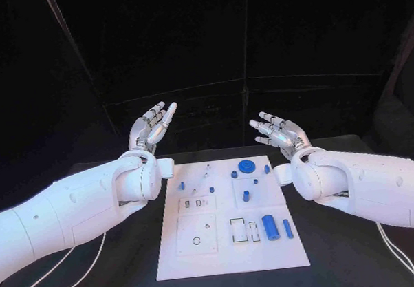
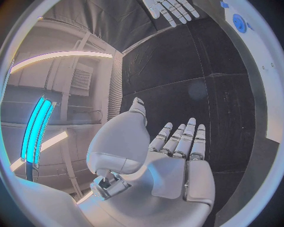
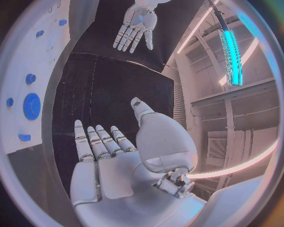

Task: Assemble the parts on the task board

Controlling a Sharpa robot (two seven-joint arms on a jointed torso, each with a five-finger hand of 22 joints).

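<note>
Both robot hands hang empty with fingers spread: your left robot hand (image 1: pixel 153 126) and right robot hand (image 1: pixel 278 132) are raised beyond the white task board's (image 1: pixel 176 257) far edge. Its blue parts lie nearer you; the large blue cylinder (image 1: pixel 271 227), long axis front-to-back, sits closer to your right arm.

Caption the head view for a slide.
Both hands, left and right, raised open beyond the task board, blue parts untouched.

The black surface (image 1: pixel 348 253) carried the white task board (image 1: pixel 180 264) at its middle, lying flat, with white cables (image 1: pixel 52 284) trailing across its near corners.
</note>
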